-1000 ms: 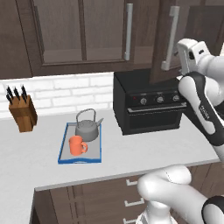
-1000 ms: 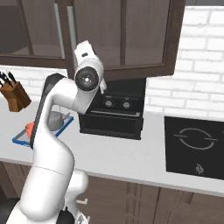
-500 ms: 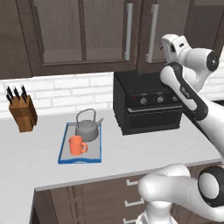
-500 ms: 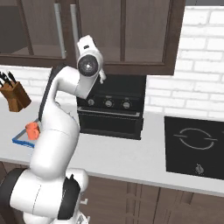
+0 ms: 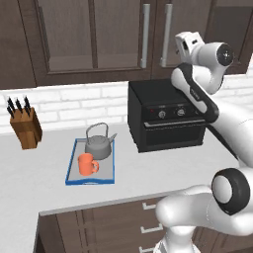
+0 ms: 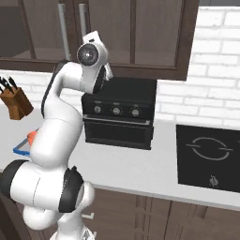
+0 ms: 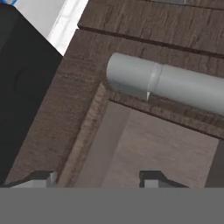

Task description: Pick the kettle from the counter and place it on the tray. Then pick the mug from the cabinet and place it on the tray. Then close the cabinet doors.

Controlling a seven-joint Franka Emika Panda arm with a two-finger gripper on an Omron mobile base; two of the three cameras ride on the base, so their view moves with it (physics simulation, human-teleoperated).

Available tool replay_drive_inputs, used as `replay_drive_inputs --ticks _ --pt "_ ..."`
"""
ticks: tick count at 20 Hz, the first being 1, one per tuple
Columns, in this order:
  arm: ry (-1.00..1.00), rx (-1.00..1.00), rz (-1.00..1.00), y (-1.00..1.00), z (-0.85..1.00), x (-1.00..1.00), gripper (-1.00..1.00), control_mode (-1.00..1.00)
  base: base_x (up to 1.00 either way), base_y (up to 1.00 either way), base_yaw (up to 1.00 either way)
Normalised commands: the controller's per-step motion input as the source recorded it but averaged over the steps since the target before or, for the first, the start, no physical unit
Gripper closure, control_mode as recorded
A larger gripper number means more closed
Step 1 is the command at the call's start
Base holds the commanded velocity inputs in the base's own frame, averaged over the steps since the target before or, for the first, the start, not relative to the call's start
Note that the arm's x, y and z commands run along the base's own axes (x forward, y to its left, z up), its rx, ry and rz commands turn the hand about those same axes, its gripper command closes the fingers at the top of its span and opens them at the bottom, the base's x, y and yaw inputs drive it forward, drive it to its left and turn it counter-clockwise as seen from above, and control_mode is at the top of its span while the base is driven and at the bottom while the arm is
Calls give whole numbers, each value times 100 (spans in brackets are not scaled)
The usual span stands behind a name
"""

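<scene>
The grey kettle (image 5: 99, 145) and the orange mug (image 5: 87, 164) stand on the blue-rimmed tray (image 5: 74, 154) on the counter (image 5: 34, 173). Above the black oven, both cabinet doors (image 5: 116, 34) look shut, with their silver bar handles (image 5: 167, 34) side by side. My gripper (image 5: 183, 47) is raised right in front of the right door. In the hand view the gripper (image 7: 96, 179) is open with nothing between its tips, and the lower end of a handle (image 7: 175, 83) lies just beyond them against the door panel (image 7: 166, 144).
A black oven box (image 5: 165, 118) sits on the counter below my hand. A knife block (image 5: 27, 127) stands at the far left by the white brick wall. A black cooktop (image 6: 208, 150) is set into the counter on the right.
The right cabinet door has swung in, so its handle now sits beside the left door's. My hand has swept left and up close to that door. Kettle, mug and tray are still.
</scene>
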Motion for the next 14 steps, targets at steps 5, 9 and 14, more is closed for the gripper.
replay_drive_inputs --ticks 5,9,14 --pt "15 0 -6 -12 -13 21 -100 -100 0 0 0" --pt "1 0 -1 -11 -19 8 -100 -100 0 0 0" --pt "0 0 0 -4 -23 10 -100 -100 0 0 0"
